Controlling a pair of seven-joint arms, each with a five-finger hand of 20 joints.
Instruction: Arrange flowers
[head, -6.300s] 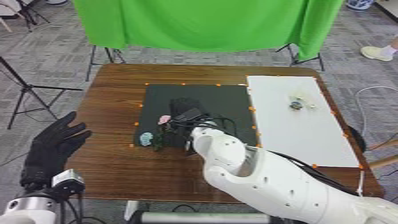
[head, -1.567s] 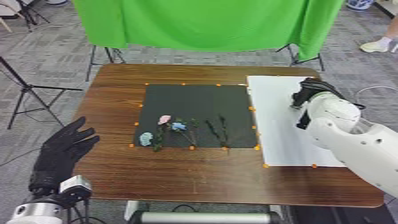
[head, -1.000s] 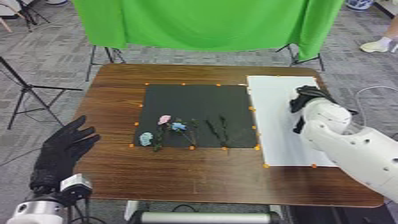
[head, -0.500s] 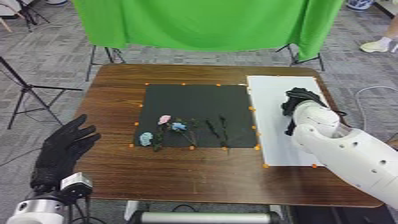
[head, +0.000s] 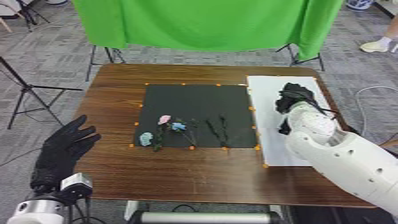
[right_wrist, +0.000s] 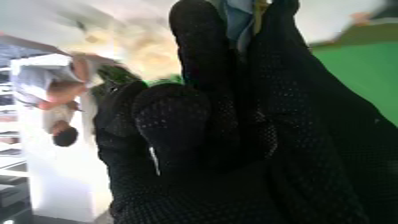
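Note:
My right hand (head: 296, 97) is over the white board (head: 274, 145), its fingers pointing away from me. In the right wrist view, the same hand (right_wrist: 187, 135) pinches a blue-grey thing (right_wrist: 236, 22) with a yellowish strip beside it. Blurred pale yellow flowers (right_wrist: 138, 45) and green leaves (right_wrist: 114, 74) lie beyond the glove. On the black mat (head: 191, 100) are a pink flower (head: 164, 119), a light-blue flower (head: 146, 138), a blue flower (head: 179, 126) and dark green sprigs (head: 217, 131). Off the table's left side, my left hand (head: 67, 142) is open and holds nothing.
The brown table (head: 178, 175) surrounds the mat and board. Orange markers (head: 252, 108) dot their edges. A green cloth (head: 209, 25) hangs behind the table. A black tripod (head: 25, 87) stands on the floor at the left.
Over six seconds, my right hand has left the black mat for the white board, uncovering the blue flower and sprigs. In the last second it has moved slightly left. My left hand stays beside the table.

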